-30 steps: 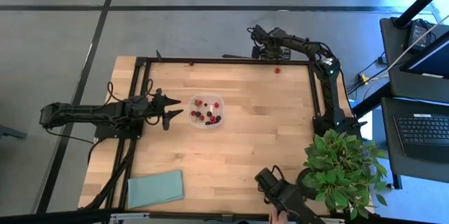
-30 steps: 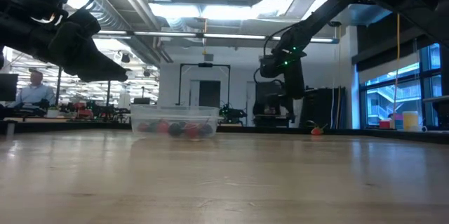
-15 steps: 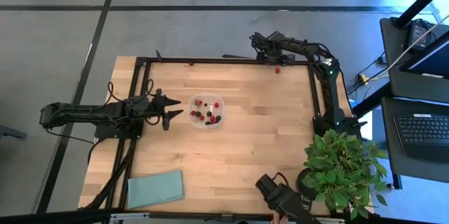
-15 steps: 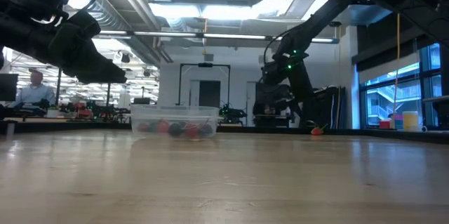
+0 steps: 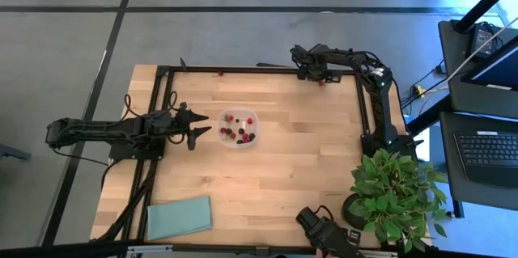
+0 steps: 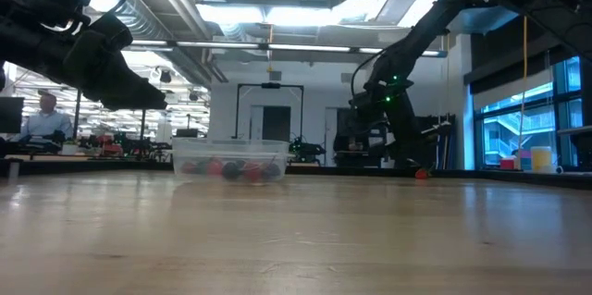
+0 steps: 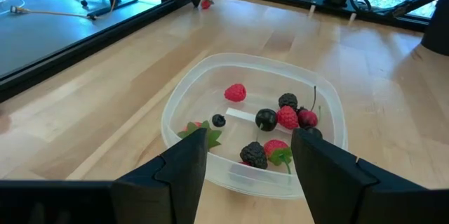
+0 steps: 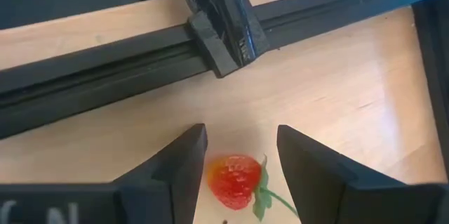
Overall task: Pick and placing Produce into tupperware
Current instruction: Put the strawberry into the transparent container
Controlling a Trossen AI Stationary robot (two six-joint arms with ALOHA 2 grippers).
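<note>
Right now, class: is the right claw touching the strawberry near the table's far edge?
Apart. The right wrist view shows the strawberry lying between the right claw's open fingers, with bare wood visible on both sides.

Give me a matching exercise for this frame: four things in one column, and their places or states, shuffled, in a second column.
Things:
1. strawberry
2. tupperware
3. left gripper
4. teal cloth

Places or states:
a. flat on the table's near left corner
b. open, beside the tupperware
c. on the wood between the right gripper's open fingers
d. holds red and dark berries

Pairs: 1-c, 2-d, 3-b, 4-a
</note>
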